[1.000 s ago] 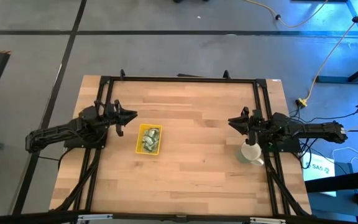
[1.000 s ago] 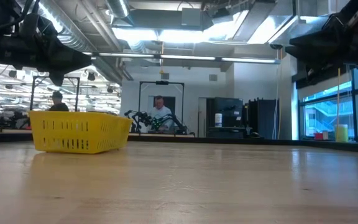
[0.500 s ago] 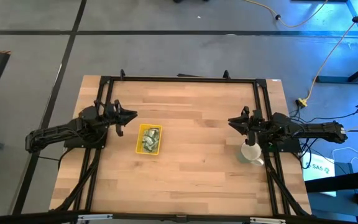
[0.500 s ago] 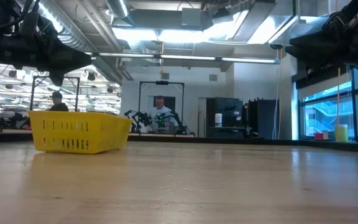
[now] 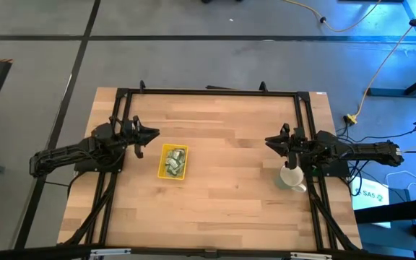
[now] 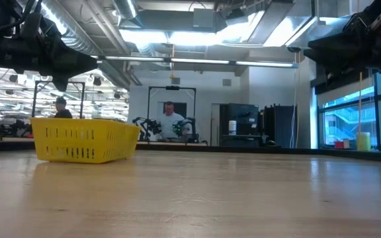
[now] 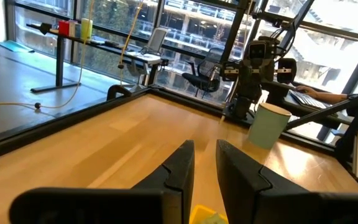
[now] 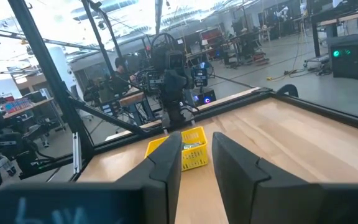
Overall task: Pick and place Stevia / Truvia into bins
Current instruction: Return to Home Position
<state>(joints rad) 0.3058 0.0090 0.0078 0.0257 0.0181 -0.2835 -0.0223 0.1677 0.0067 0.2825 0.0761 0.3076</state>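
"Nothing on the table has moved since a second ago; only the person [image 6: 169, 118] in the room behind has shifted a little. How do the arms stand?"

"The left gripper [image 5: 152, 133] hangs over the table's left side, fingers a little apart with nothing between them. The right gripper [image 5: 268, 141] hangs over the right side, also narrowly parted and empty, with the white mug [image 5: 290, 177] just beside it."

"And the sachets [image 5: 173, 162]?"

"Every one I can see lies heaped in the yellow tray [image 5: 162, 172]. I find none loose on the wooden table [image 5: 222, 195]."

"Which arm would reach it?"

"The left. The tray sits just beside its tip, a little toward the near edge, with its long axis running far to near across the gripper's pointing line. The right gripper is well apart. I judge the sorting done."
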